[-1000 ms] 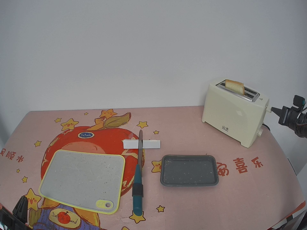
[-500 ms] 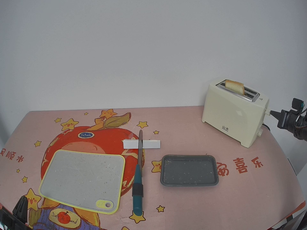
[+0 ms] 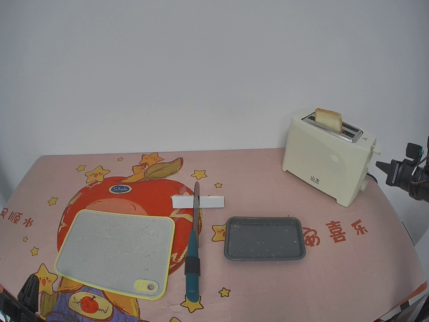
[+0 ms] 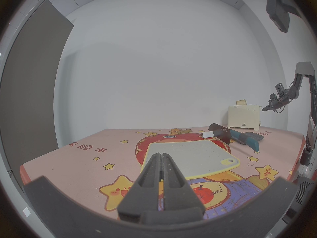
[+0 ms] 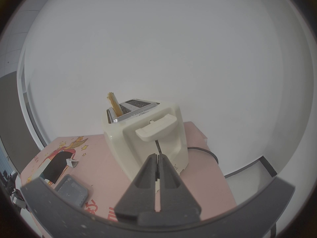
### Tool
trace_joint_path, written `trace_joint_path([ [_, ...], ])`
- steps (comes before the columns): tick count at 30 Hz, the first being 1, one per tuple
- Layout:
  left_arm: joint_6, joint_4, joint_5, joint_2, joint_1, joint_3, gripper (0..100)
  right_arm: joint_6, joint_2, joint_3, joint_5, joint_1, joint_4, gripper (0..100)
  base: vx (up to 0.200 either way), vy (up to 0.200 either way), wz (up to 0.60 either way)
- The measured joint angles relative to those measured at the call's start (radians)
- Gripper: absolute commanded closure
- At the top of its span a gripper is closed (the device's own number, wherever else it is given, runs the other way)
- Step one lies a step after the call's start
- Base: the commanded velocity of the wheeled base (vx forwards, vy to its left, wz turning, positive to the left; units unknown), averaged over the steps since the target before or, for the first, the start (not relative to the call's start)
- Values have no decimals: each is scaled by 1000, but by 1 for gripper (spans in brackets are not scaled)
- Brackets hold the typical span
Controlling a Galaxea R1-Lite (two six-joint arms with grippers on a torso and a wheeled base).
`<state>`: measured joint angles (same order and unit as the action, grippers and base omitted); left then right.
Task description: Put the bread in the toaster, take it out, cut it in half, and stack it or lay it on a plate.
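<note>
Bread has risen in the toaster; right claw, closed, has backed off (wrist view: lever up).

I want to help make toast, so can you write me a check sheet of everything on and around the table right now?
Surface: pink tablecloth with a cartoon apple print, lying flat.
Job's things: slice of browned bread stands up out of the cream two-slot toaster. Grey cutting board with a yellow rim has no bread on it. Teal-handled knife lies between the board and the dark grey rectangular plate, its blade resting on a small white block.
Clutter: nothing seen.
Hands: left hand shut, low over the table's near edge. Right hand shut, facing the toaster's lever, not touching it.
Cables: black cord behind the toaster.
Surroundings: plain white wall.
</note>
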<state>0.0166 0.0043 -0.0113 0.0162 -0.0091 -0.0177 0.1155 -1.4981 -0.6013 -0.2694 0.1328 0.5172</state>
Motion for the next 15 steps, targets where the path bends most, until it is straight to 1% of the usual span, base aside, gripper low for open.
trace_joint_path([
  [5,0,0,0,0,0,0,100,-18,-18,5,1,3,8,100,0,0,0],
  [15,0,0,0,0,0,0,100,-17,8,6,-1,6,0,100,0,0,0],
])
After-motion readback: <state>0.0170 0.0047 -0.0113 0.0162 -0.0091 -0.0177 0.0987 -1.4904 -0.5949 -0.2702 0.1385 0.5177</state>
